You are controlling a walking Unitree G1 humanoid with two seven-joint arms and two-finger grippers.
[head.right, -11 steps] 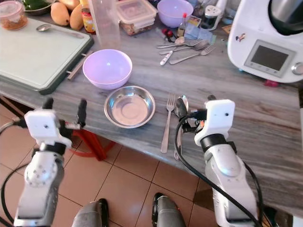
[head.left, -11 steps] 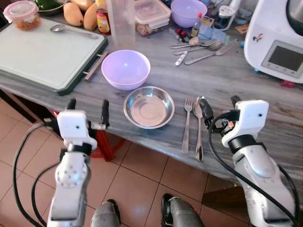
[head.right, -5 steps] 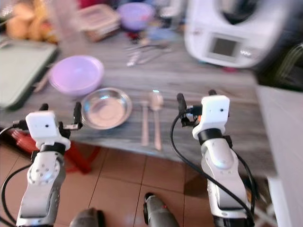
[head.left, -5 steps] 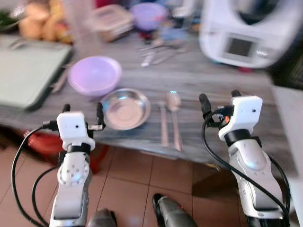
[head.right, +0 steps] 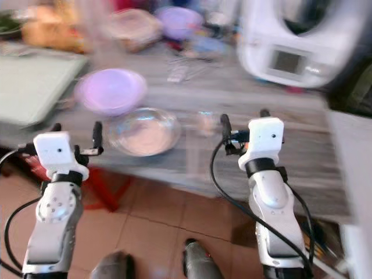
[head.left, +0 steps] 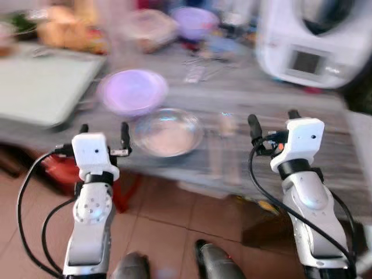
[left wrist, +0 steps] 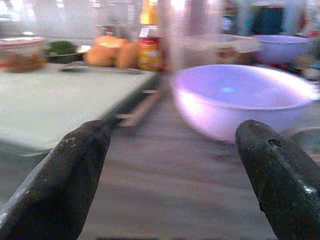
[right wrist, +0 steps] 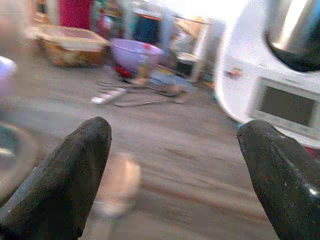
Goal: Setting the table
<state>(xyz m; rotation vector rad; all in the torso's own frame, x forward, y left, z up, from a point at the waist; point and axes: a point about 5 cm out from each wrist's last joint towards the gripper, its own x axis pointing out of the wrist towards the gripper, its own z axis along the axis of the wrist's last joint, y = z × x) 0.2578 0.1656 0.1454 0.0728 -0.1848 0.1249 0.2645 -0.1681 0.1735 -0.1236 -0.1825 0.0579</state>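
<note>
Lilac bowl (left wrist: 245,97) close in left wrist view, white appliance (right wrist: 280,75) in right

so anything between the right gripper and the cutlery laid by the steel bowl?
Nothing visible. The right gripper, fingers apart, hovers at the table edge beside the blurred cutlery, right of the steel bowl; only bare tabletop lies between.

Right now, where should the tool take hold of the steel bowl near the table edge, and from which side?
By the rim, on the side nearest the robot. The steel bowl sits upright and shallow near the table edge, with the purple bowl close behind it. One finger inside the thin rim and one outside should pinch it. The open left tool is probably better placed.
</note>
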